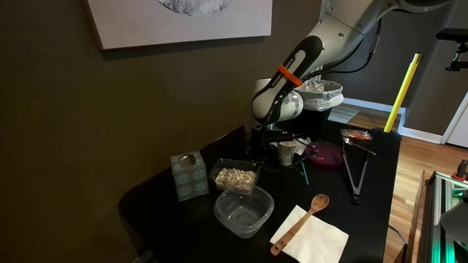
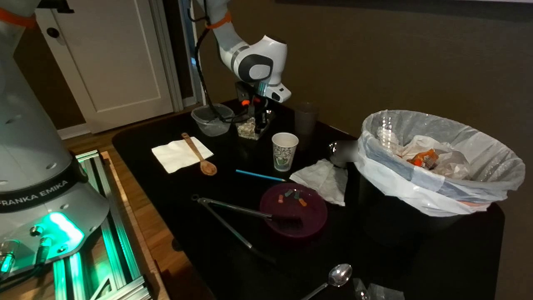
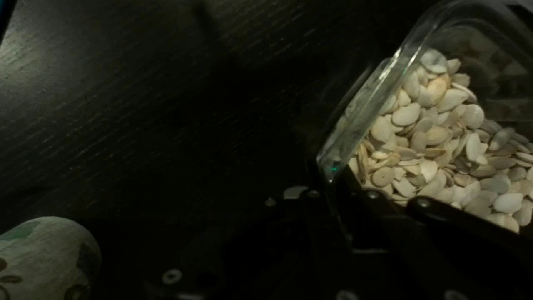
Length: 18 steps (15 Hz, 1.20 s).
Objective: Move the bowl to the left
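Note:
The bowl is a small squarish clear dish holding pale beige flat seeds. It shows in both exterior views, with its clear wall (image 1: 244, 189) towards the wall side of the black table and its near side (image 2: 247, 130) under the arm. In the wrist view its rim (image 3: 359, 125) runs to a corner between my fingers. My gripper (image 3: 333, 179) is shut on that corner of the bowl, one finger outside and one inside. It also shows dark and partly hidden in both exterior views (image 1: 256, 157) (image 2: 261, 123). I cannot tell whether the bowl is raised off the table.
A larger clear square container (image 1: 243, 226) stands right beside the bowl, overlapping it in view. A grey patterned box (image 1: 191, 180) is on its far side. A paper cup (image 2: 284, 152) stands near the gripper. A wooden spoon (image 1: 299, 224) lies on a napkin (image 1: 325, 243). Tongs (image 2: 233, 212) rest by a purple plate (image 2: 270, 227).

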Available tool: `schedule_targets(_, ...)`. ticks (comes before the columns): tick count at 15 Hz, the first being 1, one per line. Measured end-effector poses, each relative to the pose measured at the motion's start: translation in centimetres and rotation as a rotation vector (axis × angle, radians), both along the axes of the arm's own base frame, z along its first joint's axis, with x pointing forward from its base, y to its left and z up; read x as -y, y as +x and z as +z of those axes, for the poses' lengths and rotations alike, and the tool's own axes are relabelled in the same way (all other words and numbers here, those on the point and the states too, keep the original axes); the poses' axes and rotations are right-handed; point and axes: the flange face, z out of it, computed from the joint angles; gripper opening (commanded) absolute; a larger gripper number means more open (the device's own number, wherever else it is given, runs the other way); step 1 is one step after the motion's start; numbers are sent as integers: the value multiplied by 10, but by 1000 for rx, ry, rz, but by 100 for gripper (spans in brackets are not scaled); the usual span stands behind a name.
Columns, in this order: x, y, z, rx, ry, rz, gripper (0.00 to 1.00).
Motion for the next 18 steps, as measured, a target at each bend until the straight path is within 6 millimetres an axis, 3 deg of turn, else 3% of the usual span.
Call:
schedule_targets(8,22,3,22,39,111,-33,1)
schedule_targets(13,44,-10,32,80,223,8,2)
schedule_targets(18,52,-27,37,110,291,63,2)
